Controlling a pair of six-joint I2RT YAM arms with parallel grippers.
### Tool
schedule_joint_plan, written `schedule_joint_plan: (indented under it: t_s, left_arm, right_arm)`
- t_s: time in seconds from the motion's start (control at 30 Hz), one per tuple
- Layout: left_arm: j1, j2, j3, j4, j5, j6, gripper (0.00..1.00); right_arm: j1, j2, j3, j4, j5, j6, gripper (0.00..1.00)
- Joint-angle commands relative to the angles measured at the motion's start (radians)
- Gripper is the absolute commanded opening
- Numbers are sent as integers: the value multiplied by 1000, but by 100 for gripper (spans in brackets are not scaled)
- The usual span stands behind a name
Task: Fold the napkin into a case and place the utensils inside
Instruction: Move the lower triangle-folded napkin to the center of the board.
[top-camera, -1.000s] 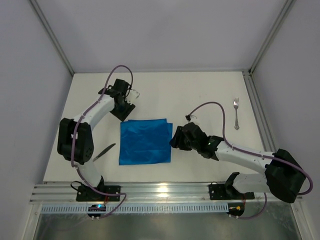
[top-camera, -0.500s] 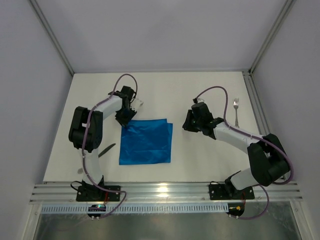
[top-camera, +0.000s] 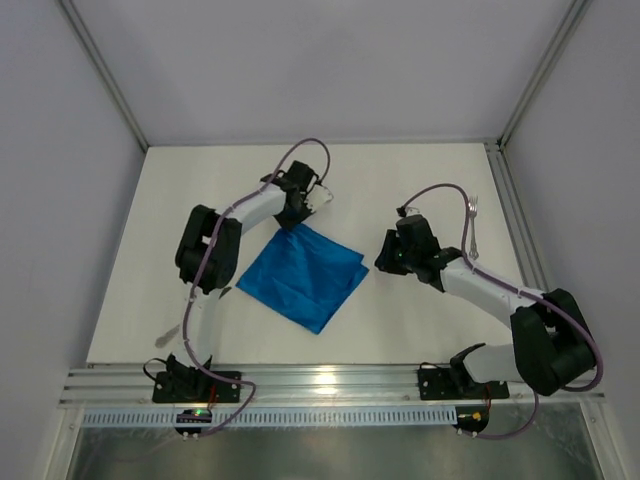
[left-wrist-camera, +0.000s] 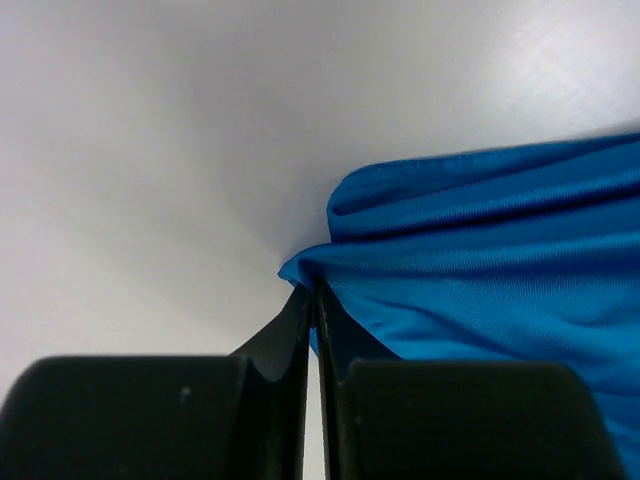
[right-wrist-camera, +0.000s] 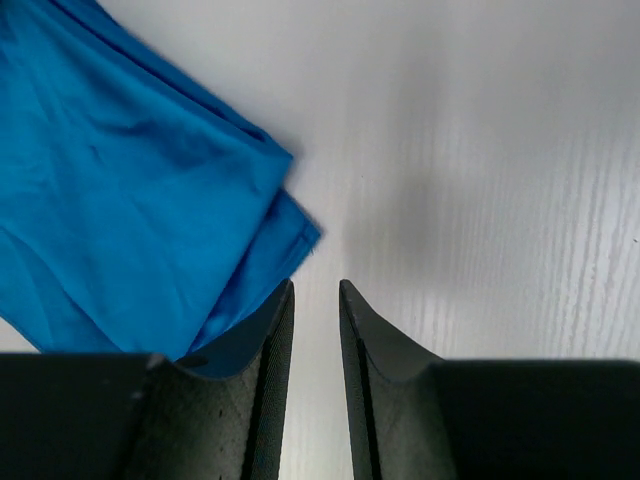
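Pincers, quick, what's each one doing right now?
Left pincer: closed, pinching a corner of the napkin.
Right pincer: slightly open, holding nothing.

Arms (top-camera: 255, 205): white links, bulky black joints
Cables (top-camera: 303, 143): purple, looping over each wrist
Fingers (right-wrist-camera: 270, 335): matte black, tapered
Bases (top-camera: 192, 379): black

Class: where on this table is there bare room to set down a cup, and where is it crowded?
Bare table: the far-left corner beyond the left arm; the far strip along the back edge; the near patch between napkin and right arm. Crowded: the middle, around left gripper, napkin and right gripper; the right edge by the fork.
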Motion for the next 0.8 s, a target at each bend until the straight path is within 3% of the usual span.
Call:
schedule_joint_plan:
  t_s: [0.0, 0.07, 0.17, 0.2, 0.23, 0.3, 0.37, 0.5, 0.67, 0.77]
  left_arm:
    - [-142, 79, 81, 87, 19, 126, 4]
    - [-219, 98, 145, 98, 23, 188, 8]
    - [-285, 113, 215, 101, 12, 214, 29]
    - [-291, 110, 266, 81, 18, 202, 45]
    - [-294, 92, 289, 67, 38, 187, 52]
    - [-294, 49, 299, 35, 52, 136, 57]
    - [-294, -67, 250, 36, 110, 105, 57]
    - [-308, -303, 81, 23, 235, 49, 41]
    - [-495, -494, -103, -155, 275, 119, 38]
    - [-632, -494, -193, -191, 289, 105, 41]
  right_arm:
    - [-18, -111, -38, -32, 2, -4, 29]
    - [-23, -156, -76, -64, 2, 5, 29]
    - [-31, -248, -126, -96, 50, 20, 30]
    - [-35, -269, -162, -97, 48, 31, 30]
    - [-46, -300, -178, -92, 38, 36, 31]
    - [-66, -316, -213, -84, 22, 40, 31]
    - [-90, -305, -221, -78, -43, 37, 32]
    - [-100, -260, -206, -74, -122, 23, 32]
    - [-100, -274, -204, -118, -203, 14, 34]
    - [-100, -309, -216, -187, -212, -4, 37]
